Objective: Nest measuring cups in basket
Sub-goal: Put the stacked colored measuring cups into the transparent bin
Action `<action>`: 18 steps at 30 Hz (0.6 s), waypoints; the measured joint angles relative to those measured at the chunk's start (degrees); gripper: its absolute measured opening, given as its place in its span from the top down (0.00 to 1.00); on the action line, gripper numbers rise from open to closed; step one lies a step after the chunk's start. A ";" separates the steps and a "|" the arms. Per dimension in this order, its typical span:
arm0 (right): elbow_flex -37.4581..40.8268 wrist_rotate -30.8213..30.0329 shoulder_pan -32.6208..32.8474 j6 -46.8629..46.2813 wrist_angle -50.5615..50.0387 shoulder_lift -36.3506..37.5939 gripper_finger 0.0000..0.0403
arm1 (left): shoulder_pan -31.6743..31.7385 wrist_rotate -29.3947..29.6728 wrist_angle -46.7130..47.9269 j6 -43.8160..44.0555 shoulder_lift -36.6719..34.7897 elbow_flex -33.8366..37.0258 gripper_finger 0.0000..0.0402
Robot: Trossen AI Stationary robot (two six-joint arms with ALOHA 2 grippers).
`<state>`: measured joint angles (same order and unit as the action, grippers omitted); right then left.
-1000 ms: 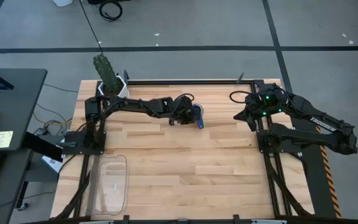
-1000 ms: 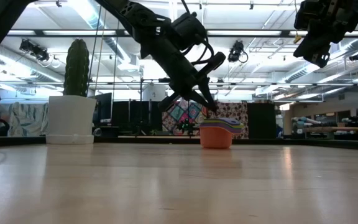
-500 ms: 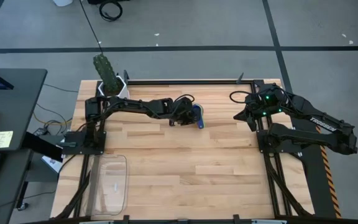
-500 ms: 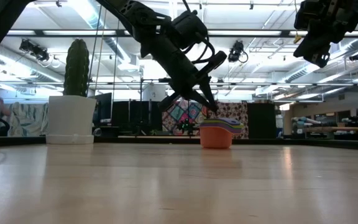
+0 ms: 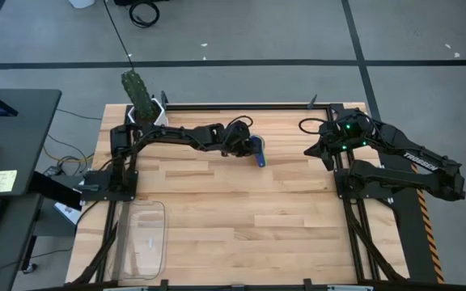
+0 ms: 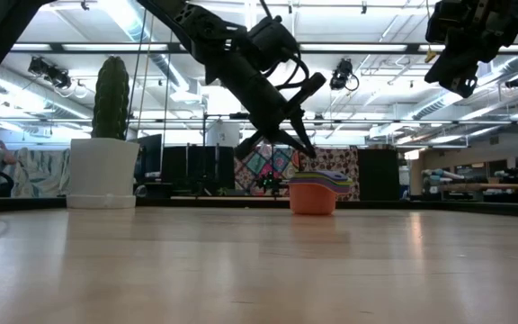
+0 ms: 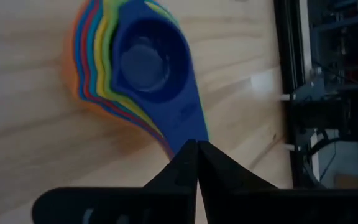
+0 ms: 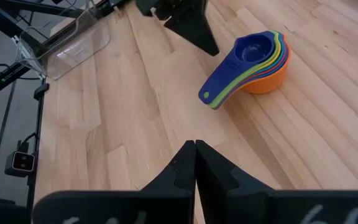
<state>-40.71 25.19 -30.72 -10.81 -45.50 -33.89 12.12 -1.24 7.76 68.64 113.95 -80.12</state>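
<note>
The measuring cups (image 5: 256, 150) sit nested in one stack on the far middle of the table, orange at the bottom and dark blue on top (image 7: 146, 62), with the handles fanned toward the near side (image 8: 229, 81). My left gripper (image 6: 309, 151) hovers shut just above the handles (image 7: 197, 146), touching nothing. My right gripper (image 5: 310, 150) is shut and held high near the table's right side (image 6: 461, 85). The basket (image 5: 145, 238), a clear tray, lies flat at the near left corner (image 8: 73, 46).
A white pot with a green cactus (image 5: 140, 101) stands at the far left corner (image 6: 104, 153). Bare wood (image 5: 249, 218) stretches between the cup stack and the basket. Dark arm frames run along the left (image 5: 116, 174) and right (image 5: 354, 186) edges.
My left gripper has risen a little above the stack's handles and stayed shut. The cups have not moved.
</note>
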 joint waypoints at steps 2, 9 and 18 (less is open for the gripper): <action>0.00 -0.01 0.00 0.00 -0.01 0.00 0.97 | 0.02 0.00 1.06 1.42 0.00 0.00 0.96; 0.00 -0.01 0.00 0.00 -0.01 0.00 0.97 | 0.35 0.00 5.85 12.99 0.00 0.00 0.93; 0.00 0.00 0.00 0.00 0.00 0.00 0.97 | 0.35 0.15 5.78 16.26 0.02 0.00 0.77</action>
<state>-40.71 25.19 -30.72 -10.81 -45.50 -33.89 12.47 -1.08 13.54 84.90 113.97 -80.12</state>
